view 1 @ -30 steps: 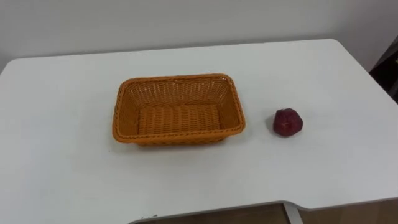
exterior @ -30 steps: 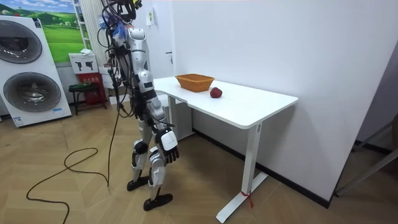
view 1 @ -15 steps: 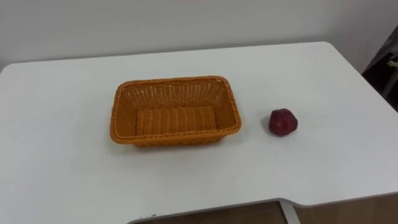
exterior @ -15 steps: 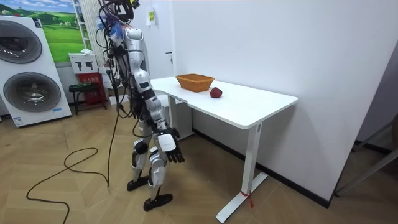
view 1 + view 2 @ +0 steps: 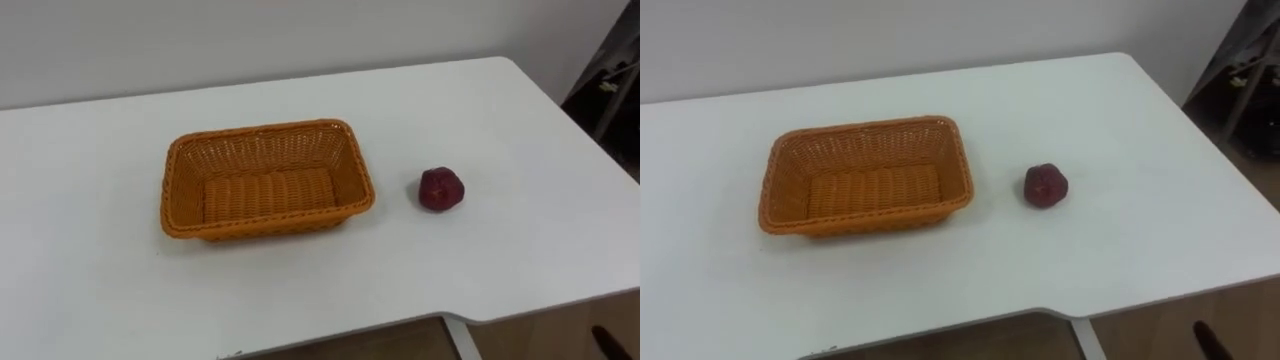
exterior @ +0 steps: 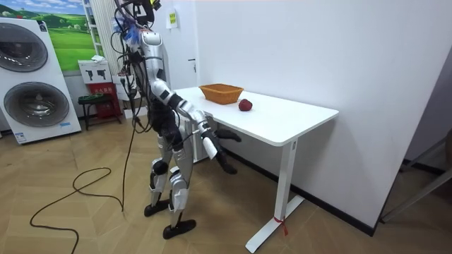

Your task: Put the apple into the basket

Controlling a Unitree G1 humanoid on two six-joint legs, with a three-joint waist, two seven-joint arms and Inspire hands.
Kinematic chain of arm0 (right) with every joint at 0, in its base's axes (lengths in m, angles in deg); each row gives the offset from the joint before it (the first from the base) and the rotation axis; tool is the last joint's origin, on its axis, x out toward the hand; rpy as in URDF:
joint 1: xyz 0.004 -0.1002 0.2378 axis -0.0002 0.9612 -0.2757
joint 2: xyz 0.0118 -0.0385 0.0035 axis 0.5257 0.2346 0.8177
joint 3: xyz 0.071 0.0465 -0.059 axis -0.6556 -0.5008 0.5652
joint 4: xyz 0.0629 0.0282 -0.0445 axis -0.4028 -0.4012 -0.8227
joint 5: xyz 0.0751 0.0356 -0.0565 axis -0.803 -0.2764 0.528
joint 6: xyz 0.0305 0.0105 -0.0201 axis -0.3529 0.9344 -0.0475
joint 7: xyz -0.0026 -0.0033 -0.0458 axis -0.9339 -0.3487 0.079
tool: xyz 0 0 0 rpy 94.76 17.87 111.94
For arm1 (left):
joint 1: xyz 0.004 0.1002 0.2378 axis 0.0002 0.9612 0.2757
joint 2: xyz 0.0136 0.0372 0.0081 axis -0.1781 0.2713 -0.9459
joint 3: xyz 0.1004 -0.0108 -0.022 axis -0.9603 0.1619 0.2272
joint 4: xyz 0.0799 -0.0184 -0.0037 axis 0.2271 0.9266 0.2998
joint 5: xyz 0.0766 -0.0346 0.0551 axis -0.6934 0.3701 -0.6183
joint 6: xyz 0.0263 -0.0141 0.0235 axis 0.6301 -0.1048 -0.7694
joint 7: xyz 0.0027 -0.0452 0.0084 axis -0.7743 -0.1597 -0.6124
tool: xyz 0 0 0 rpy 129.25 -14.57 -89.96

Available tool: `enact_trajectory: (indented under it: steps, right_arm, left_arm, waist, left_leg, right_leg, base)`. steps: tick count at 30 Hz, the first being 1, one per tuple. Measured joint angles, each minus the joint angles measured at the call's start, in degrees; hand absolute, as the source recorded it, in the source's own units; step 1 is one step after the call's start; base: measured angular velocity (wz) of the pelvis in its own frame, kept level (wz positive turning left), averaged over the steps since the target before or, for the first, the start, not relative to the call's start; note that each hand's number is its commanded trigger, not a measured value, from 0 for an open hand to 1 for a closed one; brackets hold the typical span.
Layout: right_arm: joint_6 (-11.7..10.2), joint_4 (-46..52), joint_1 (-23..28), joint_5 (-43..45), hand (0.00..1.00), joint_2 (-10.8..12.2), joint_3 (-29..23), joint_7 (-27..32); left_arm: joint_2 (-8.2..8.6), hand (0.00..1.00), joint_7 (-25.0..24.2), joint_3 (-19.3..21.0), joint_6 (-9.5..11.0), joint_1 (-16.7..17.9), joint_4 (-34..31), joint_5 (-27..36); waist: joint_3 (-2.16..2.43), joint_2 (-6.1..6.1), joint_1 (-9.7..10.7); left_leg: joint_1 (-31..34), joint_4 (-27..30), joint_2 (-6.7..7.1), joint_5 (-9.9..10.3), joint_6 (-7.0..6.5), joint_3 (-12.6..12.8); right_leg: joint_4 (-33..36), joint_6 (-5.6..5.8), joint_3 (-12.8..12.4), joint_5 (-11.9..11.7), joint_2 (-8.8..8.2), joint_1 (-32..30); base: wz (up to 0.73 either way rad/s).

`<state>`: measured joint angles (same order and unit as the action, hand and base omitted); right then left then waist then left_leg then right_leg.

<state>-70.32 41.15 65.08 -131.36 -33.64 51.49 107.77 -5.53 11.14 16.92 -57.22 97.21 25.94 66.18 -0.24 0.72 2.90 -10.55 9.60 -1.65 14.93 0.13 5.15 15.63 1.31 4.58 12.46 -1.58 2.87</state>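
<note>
A: Logging positions. Where is the apple (image 5: 441, 189)?
B: On the white table (image 5: 520, 110), right of the orange wicker basket (image 5: 262, 131), with a clear gap between them. It sits about midway between the far and near edges.
A: Right hand?
B: A dark tip of the right hand (image 5: 605, 342) shows at the lower right, past the table's near edge. The apple lies well apart from it, farther in and to its left.
A: Its state?
B: In the room view it looks stretched straight forward with nothing in it, below tabletop height.
A: Left hand?
B: The left hand (image 6: 230, 134) is held forward too, just above the right in that view. It is also straight and empty.
A: Stance?
B: Upright at the table's near side, facing it.
</note>
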Motion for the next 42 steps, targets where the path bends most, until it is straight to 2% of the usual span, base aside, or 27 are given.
enact_trajectory:
  steps: [3, 5, 8, 11, 15, 19, 24, 29, 31, 35, 39, 42]
  right_arm:
    - [-0.49, 7.83, 0.29, 9.88, 0.0, 0.16, 2.56, 6.9]
    - [-0.6, 12.75, 0.21, 16.69, 0.0, 0.15, 3.19, 9.92]
    - [-2.95, 17.62, -0.26, 29.62, 0.0, 0.05, 3.93, 14.55]
    - [-3.81, 23.11, -0.23, 38.0, 0.0, -0.29, 8.08, 16.61]
    - [-3.93, 26.47, -0.03, 44.47, 0.0, -1.04, 12.14, 14.31]
    - [-3.92, 27.24, -0.04, 45.84, 0.0, -1.73, 14.15, 10.59]
    - [-3.9, 23.26, -0.06, 45.6, 0.0, -3.73, 17.97, 3.77]
    - [-2.2, 19.55, -0.07, 45.34, 0.0, -3.78, 20.85, -4.14]
    - [-2.2, 19.39, -0.08, 44.73, 0.0, -3.8, 21.09, -6.7]
    - [-2.21, 19.23, -0.91, 43.52, 0.0, -4.46, 21.15, -10.85]
    - [-2.26, 17.32, -3.55, 43.52, 0.0, -6.11, 21.37, -14.19]
    - [-2.26, 17.13, -4.39, 43.86, 0.0, -6.23, 21.5, -16.44]
  left_arm:
    - [0.06, 0.0, 0.45, -1.25, 0.32, -0.01, 0.16, -0.13]
    - [0.31, 0.0, 0.44, -1.32, 0.32, -0.04, 0.18, -0.33]
    - [0.04, 0.0, 0.44, -1.69, 0.32, -0.37, 0.18, 0.02]
    - [0.05, 0.0, 0.43, -3.57, 0.27, -0.42, 1.14, -0.02]
    - [-0.07, 0.0, -0.18, -5.13, 0.27, -0.43, 0.17, -0.36]
    - [-0.28, 0.0, -1.01, -5.15, 0.28, -0.73, 0.08, -1.04]
    - [-0.85, 0.0, -2.2, -6.26, 0.28, -0.12, -1.16, -1.14]
    - [-1.06, 0.0, -3.44, -6.25, 0.28, -0.43, -1.14, -1.17]
    - [-1.07, 0.0, -3.68, -6.24, 0.27, -0.7, -1.14, -1.17]
    - [-1.15, 0.0, -4.79, -6.23, 0.26, -0.78, -1.12, -2.89]
    - [-1.27, 0.0, -5.23, -6.21, 0.27, -1.09, -1.2, -5.4]
    - [-1.36, 0.0, -5.85, -6.19, 0.25, -1.01, -1.19, -5.92]
  waist:
    - [-0.08, -0.09, -0.55]
    - [0.02, -0.27, -1.15]
    - [0.06, -0.3, -1.84]
    - [0.0, -0.25, -1.96]
    - [0.15, -0.31, -2.66]
    - [0.17, 0.13, -3.38]
    - [-0.03, 0.34, -3.8]
    - [-0.36, 0.86, -4.83]
    - [-0.44, 1.04, -5.21]
    - [-0.32, 1.5, -6.4]
    - [-0.09, 1.76, -6.59]
    - [-0.05, 1.82, -6.59]
  left_leg:
    - [0.14, 0.0, -0.02, 0.0, 0.0, 0.43]
    - [1.01, 0.04, 0.04, -0.01, -0.01, 0.9]
    - [1.37, 0.06, 0.0, -0.01, -0.02, 1.02]
    - [1.18, 0.05, -0.09, -0.02, -0.02, 1.09]
    - [1.18, -0.09, -0.44, -0.02, -0.01, 1.12]
    - [1.08, -0.06, -0.63, -0.02, -0.01, 1.13]
    - [0.1, -0.06, -0.69, -0.01, -0.01, 0.9]
    - [0.0, -0.09, -0.68, -0.01, -0.01, 0.87]
    - [0.04, -0.09, -0.68, -0.01, -0.01, 0.86]
    - [0.35, -0.06, -0.69, -0.01, -0.01, 0.76]
    - [0.99, -0.02, -0.77, -0.02, -0.01, -0.11]
    - [0.77, -0.04, -0.8, -0.02, -0.01, -0.53]
  right_leg:
    - [0.22, 0.0, -0.13, 0.0, 0.02, -0.29]
    - [0.73, 0.01, -0.61, -0.01, -0.01, -1.65]
    - [0.96, 0.0, -0.71, -0.02, 0.05, -2.18]
    - [0.84, -0.04, -0.94, -0.05, 0.19, -1.95]
    - [-0.04, -0.19, -1.26, -0.63, 0.69, -1.7]
    - [-0.08, -0.34, -1.34, -0.72, 0.89, -1.69]
    - [-0.8, -0.37, -0.87, -0.84, 0.84, -0.16]
    - [-0.99, -0.32, -0.85, -0.88, 0.78, 0.01]
    - [-1.06, -0.31, -0.77, -0.89, 0.77, -0.03]
    - [-1.42, -0.3, -0.5, -1.04, 0.75, 0.0]
    - [-2.21, -0.29, 0.37, -1.46, 0.72, 0.2]
    - [-3.08, -0.29, 0.83, -1.5, 0.72, 1.07]
  base:
    - [-0.02]
    - [-0.11]
    - [-0.02]
    - [-0.01]
    - [-0.03]
    - [-0.02]
    - [0.03]
    - [0.01]
    - [0.0]
    - [0.02]
    - [0.11]
    - [0.09]
